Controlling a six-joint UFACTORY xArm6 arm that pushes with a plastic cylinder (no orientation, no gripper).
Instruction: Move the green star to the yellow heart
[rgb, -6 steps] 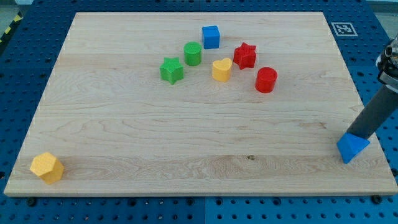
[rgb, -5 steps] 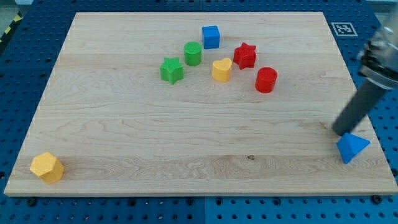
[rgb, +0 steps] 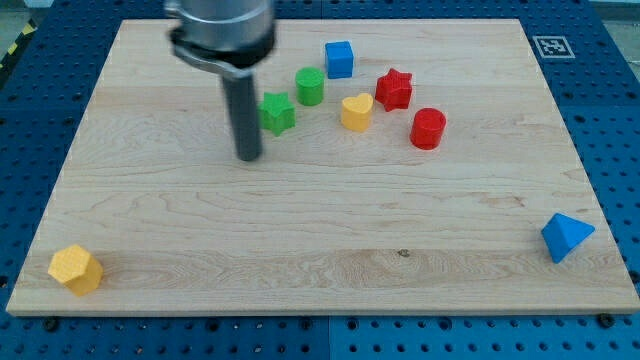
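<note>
Near the board's upper middle, my tip (rgb: 248, 157) rested just left of and slightly below the green star (rgb: 276, 112), not touching. No pincer fitted, so no open or closed state to report. Star lay left of the yellow heart (rgb: 355, 111), apart, with bare wood between. Push judged not yet begun; whole rightward run remained. Green cylinder (rgb: 310, 86) stood close above the lane. Board edges were well away.
</note>
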